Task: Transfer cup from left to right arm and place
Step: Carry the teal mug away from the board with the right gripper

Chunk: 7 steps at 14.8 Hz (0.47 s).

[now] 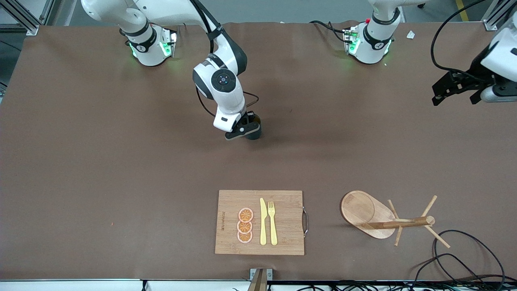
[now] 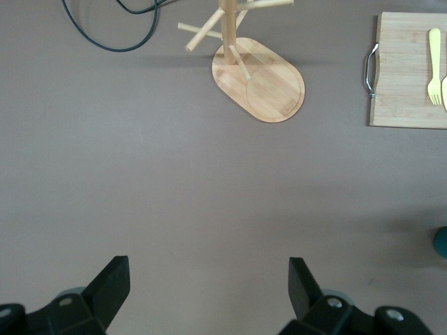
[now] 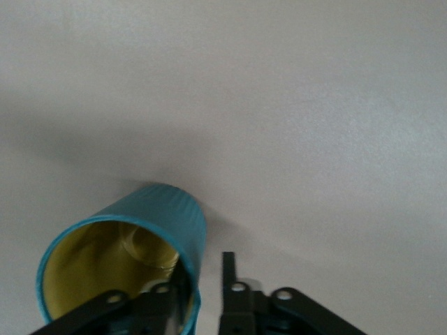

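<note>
The teal cup (image 1: 256, 134) stands on the brown table mat near the middle, under my right gripper (image 1: 243, 130). In the right wrist view the cup (image 3: 164, 213) shows its ribbed side and ochre inside. My right gripper (image 3: 200, 271) straddles its rim: one finger is inside and the other finger (image 3: 228, 269) is outside, with a small gap to the wall, and it is closing. My left gripper (image 1: 455, 87) is open and empty, up in the air over the left arm's end of the table; its wrist view (image 2: 208, 289) shows bare mat between the fingers and the cup's edge (image 2: 441, 242).
A wooden board (image 1: 286, 226) with orange slices (image 1: 245, 225), a yellow knife (image 1: 263, 222) and a fork (image 1: 272, 222) lies near the front edge. A wooden peg stand (image 1: 365, 212) sits beside it toward the left arm's end, with black cables (image 1: 464, 250) close by.
</note>
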Available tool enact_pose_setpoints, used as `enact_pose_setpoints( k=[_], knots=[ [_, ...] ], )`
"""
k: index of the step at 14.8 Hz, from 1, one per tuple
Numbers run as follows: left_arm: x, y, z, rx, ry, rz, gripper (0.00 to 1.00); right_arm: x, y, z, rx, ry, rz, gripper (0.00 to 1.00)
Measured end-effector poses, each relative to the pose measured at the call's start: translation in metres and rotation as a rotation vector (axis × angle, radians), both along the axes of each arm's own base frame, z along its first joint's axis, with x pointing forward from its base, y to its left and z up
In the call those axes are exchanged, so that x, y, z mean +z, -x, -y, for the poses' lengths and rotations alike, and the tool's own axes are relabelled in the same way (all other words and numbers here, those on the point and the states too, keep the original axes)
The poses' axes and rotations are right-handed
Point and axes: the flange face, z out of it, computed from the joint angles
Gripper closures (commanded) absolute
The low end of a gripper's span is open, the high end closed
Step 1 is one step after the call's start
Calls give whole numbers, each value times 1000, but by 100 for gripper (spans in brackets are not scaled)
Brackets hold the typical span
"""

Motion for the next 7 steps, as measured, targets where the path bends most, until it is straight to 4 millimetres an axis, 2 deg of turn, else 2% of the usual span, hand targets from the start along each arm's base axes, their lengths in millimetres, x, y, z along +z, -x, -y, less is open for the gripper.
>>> enact_pose_setpoints(
  k=[2, 4, 6, 7],
  knots=[
    [-2, 9, 3, -7, -5, 6, 0, 3, -1, 0, 77, -4, 9, 100],
    [1, 11, 4, -9, -6, 16, 0, 4, -9, 8, 179, 0, 18, 100],
    [3, 10, 4, -11, -4, 20, 0, 12, -29, 29, 269, 2, 26, 100],
    [4, 10, 5, -14, 2, 16, 0, 20, -43, 47, 321, 2, 27, 100]
  ],
)
